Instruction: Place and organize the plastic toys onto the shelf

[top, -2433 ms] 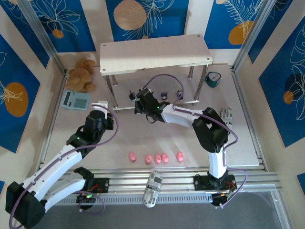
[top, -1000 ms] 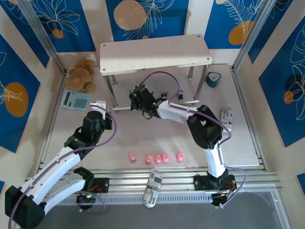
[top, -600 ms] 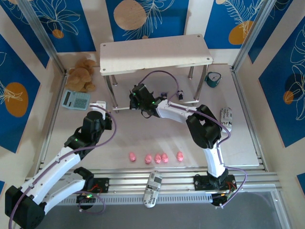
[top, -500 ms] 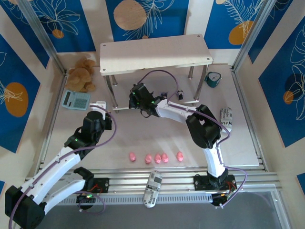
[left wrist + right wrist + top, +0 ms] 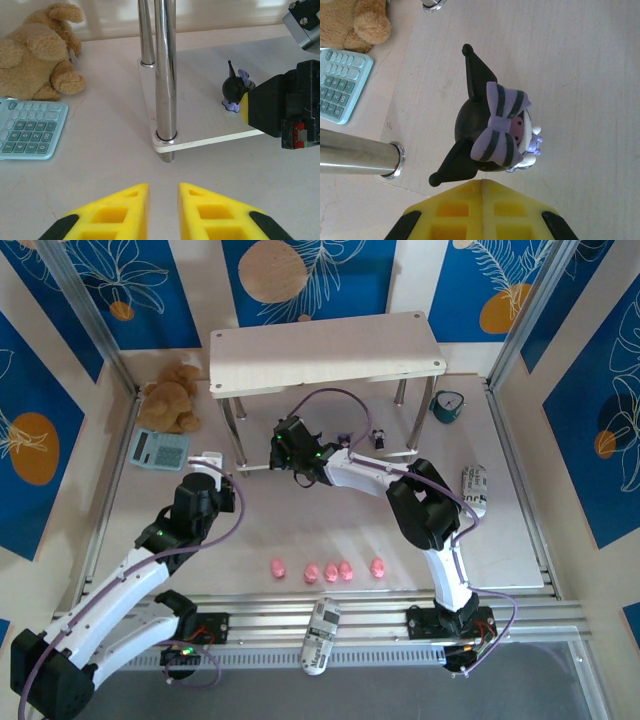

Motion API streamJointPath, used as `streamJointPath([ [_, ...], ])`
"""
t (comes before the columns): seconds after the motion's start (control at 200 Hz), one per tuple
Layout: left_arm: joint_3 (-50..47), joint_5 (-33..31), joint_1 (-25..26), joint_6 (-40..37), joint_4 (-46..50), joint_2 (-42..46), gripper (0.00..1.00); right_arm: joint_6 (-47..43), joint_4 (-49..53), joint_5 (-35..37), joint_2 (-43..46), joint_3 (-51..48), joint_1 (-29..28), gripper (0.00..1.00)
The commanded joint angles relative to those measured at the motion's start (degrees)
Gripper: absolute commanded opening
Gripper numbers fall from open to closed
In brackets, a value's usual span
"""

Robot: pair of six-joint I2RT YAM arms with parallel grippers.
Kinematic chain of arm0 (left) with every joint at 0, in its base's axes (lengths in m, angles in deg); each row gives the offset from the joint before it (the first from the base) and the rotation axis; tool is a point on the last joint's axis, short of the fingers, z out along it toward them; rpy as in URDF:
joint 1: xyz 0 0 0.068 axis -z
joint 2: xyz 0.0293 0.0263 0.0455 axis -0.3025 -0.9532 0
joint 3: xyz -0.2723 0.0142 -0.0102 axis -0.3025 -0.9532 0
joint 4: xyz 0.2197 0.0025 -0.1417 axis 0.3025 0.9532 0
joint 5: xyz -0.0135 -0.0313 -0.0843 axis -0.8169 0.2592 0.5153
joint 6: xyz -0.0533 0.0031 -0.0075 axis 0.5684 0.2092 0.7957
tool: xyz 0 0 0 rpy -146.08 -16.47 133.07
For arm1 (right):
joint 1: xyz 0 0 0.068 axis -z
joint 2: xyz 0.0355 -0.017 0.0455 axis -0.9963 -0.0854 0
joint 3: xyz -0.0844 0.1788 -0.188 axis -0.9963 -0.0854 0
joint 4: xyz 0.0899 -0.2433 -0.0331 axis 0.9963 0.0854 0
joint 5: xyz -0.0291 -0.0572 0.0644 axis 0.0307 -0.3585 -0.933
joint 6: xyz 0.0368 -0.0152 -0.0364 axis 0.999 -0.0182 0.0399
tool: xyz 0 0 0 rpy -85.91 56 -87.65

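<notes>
Pale table (image 5: 300, 525) ringed by blue leaf-print walls (image 5: 340, 285), left pincer (image 5: 164, 189) slightly parted and empty, right pincer (image 5: 482, 183) closed, empty

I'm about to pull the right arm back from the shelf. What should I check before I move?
1. Figurine upright on the lower board: ok, it stands near the corner leg.
2. Right gripper empty: ok, its fingers are shut together and the figurine sits ahead of the tips, not between them.
3. Gap between those tips and the figurine: cannot tell, they look very close.
4. Left gripper free: ok, slightly open, nothing between the fingers, short of the leg.
5. Pigs shelved: not ok, they lie in a row on the table near the front.
</notes>
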Motion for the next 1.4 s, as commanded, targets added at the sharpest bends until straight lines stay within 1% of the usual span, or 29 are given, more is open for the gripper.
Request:
streamJointPath([
  [0.0, -0.81, -0.95, -0.57, -0.71, -0.47, 0.55, 0.23, 0.78, 0.29, -1.19, -1.17, 2.48, -0.58, 0.0],
  [1.395, -0.46, -1.7, -0.7, -1.85, 0.54, 2.13, 0.23, -0.11, 3.15, -2.01, -6.26, 10.68, -1.72, 0.0],
])
